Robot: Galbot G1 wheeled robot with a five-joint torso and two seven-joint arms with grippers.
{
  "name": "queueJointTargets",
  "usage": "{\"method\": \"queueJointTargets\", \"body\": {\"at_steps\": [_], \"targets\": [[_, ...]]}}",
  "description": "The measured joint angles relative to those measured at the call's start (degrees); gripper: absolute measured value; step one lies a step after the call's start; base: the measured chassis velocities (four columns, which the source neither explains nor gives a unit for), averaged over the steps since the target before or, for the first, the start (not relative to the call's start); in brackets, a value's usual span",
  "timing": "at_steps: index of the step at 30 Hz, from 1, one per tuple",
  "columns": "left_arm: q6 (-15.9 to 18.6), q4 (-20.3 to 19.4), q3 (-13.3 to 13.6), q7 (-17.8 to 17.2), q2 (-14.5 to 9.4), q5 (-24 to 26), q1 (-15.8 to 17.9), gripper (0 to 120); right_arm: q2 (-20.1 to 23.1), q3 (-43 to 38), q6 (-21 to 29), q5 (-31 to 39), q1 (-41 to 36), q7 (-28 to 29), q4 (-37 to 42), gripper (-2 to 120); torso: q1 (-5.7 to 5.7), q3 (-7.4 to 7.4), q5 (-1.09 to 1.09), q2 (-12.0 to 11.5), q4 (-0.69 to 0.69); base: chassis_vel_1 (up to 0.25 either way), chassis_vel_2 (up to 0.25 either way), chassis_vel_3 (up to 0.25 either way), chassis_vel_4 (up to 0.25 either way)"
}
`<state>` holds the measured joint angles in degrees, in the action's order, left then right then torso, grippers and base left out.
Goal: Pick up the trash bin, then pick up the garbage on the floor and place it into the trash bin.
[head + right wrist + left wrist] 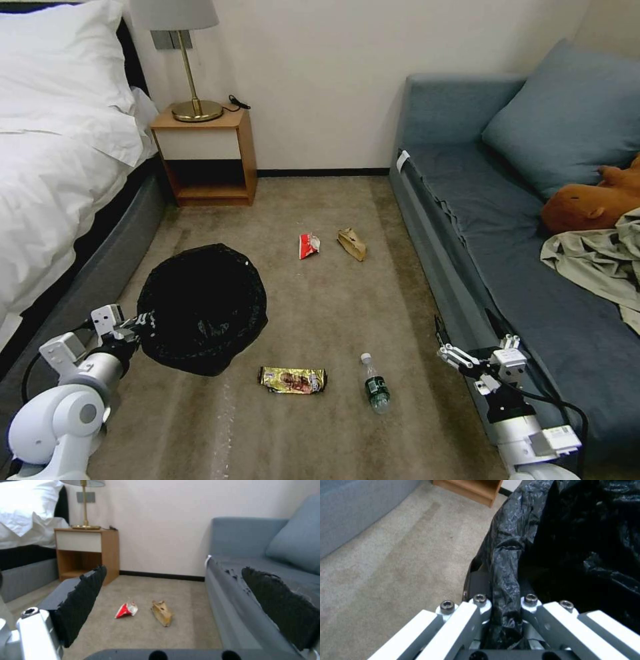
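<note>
In the head view, the left gripper (137,327) was seen clamped on the left rim of the trash bin (203,307); in the left wrist view its fingers (480,605) were pressed together on a fold of glossy black bag with the rim beneath. The right gripper (477,363) was held low beside the blue sofa (507,267), its jaws wide apart and nothing between them.

A slip was judged the main risk. The hold appeared to be taken largely on bag film, so the liner could be dragged off the rim or the bin could swing and tilt once carried by one edge. Any sag would leave the opening turned away from the right gripper when litter was to be dropped in.

The bin was seen as a round tub wholly draped in crinkled black plastic, its mouth open upward, directly ahead of the left gripper. The garbage lay on the carpet: a gold wrapper (292,379) just beyond the bin toward the right gripper, a clear bottle with a green label (375,385) between the wrapper and the right gripper, and a red-white packet (308,245) beside a brown paper bag (352,244), well ahead of both grippers. The bottle was judged likely to roll if nudged.
</note>
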<state>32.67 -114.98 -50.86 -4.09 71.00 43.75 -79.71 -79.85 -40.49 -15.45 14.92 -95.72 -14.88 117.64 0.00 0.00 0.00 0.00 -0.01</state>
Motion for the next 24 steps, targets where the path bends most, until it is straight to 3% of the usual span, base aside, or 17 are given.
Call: {"method": "queueJointTargets", "body": {"at_steps": [4,6,8,9,10,12,13,16,22,24], "targets": [[-0.4,0.7,0.7,0.5,-1.1,-0.9,0.1,4,3.4,2.2,2.3,2.1,1.7,1.6,-0.1,100,0.00,0.00,0.00,0.0,0.01,0.000,0.000,0.000,0.000],[-0.8,1.0,1.6,1.1,-1.7,-1.7,0.2,4,8.4,5.1,6.1,5.4,3.4,3.9,0.3,100,0.00,0.00,0.01,0.0,0.01,0.000,0.000,0.000,0.000],[-0.9,1.1,1.8,1.2,-1.7,-1.9,0.2,4,9.8,5.8,7.0,6.5,3.8,4.7,0.4,100,0.00,0.00,0.01,0.0,0.01,0.000,0.000,0.000,0.000],[-1.0,1.4,2.2,1.3,-1.3,-2.4,0.5,4,14.9,8.3,10.3,9.5,5.2,7.8,1.0,100,0.00,0.00,0.01,0.0,0.01,0.000,0.000,0.000,0.000],[-1.0,1.4,2.2,1.3,-1.3,-2.4,0.5,4,14.9,8.3,10.3,9.5,5.2,7.8,1.0,100,0.00,0.00,0.01,0.0,0.01,0.000,0.000,0.000,0.000],[-1.2,1.6,2.5,1.4,-0.5,-3.0,0.6,4,20.9,11.2,14.9,13.5,7.4,13.6,1.4,100,0.00,0.00,-0.01,0.0,0.01,0.000,0.000,0.000,0.000],[-1.2,1.6,2.5,1.4,-0.5,-3.0,0.6,4,20.9,11.2,14.9,13.5,7.4,13.6,1.4,100,0.00,0.00,-0.01,0.0,0.01,0.000,0.000,0.000,0.000],[-1.7,1.6,2.8,1.7,0.4,-3.9,0.0,4,27.7,16.0,20.6,21.3,12.5,20.3,0.8,100,0.00,0.00,0.00,0.0,0.00,0.000,0.000,0.000,0.000],[-2.1,1.8,2.5,1.9,1.0,-4.2,-0.3,4,32.0,23.3,25.4,31.1,19.4,26.4,-0.6,100,0.00,0.00,0.01,0.0,0.01,0.000,0.000,0.000,0.000],[-2.2,1.8,2.3,2.1,1.2,-4.3,-0.5,4,33.9,29.5,27.8,35.2,24.3,28.9,-2.0,100,0.00,0.01,0.00,0.0,0.01,0.000,0.000,0.000,0.000]]}}
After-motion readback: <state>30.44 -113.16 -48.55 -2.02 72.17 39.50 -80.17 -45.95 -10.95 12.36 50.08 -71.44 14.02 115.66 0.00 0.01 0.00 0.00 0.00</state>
